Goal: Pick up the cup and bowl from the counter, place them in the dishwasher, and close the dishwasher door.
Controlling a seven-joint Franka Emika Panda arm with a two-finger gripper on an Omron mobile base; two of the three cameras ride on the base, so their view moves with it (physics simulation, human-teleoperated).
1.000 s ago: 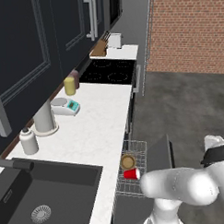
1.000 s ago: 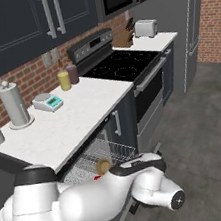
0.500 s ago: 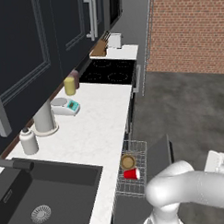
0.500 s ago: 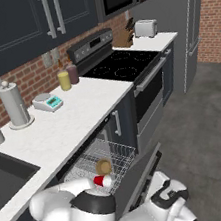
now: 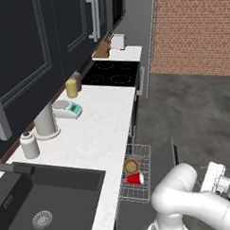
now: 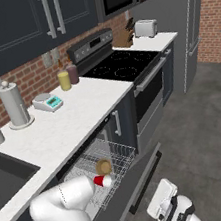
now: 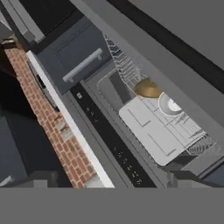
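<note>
low down at about five o'clock of the left base view, the gripper [image 5: 215, 176] hangs off the end of the white arm, out in front of the dishwasher door [image 5: 163, 168], and its jaws stand wide apart with nothing between them. from the right base view the same gripper [image 6: 165, 201] sits near six o'clock, just beyond the lower edge of the half-lowered door [image 6: 143, 175]. the dishwasher [image 6: 104, 166] is open under the counter [image 6: 59, 123], its grey wire rack [image 6: 120, 154] pulled out. in the rack the bowl [image 6: 103, 166] rests beside the cup [image 6: 100, 181], the two touching or nearly so; the cup lies on its side with its white mouth toward the door. in the left base view the bowl [image 5: 131, 165] is at twelve o'clock of the cup [image 5: 135, 179], both on the rack [image 5: 137, 191] next to the counter [image 5: 101, 131] edge. the hand view looks up into the rack, with the bowl [image 7: 148, 88] at ten o'clock of the cup [image 7: 170, 104]. on the counter stand a yellow jar [image 5: 71, 88], a kitchen scale [image 5: 68, 108], a paper towel roll [image 5: 44, 121] and a white bottle [image 5: 28, 145], well apart from the rack.
</note>
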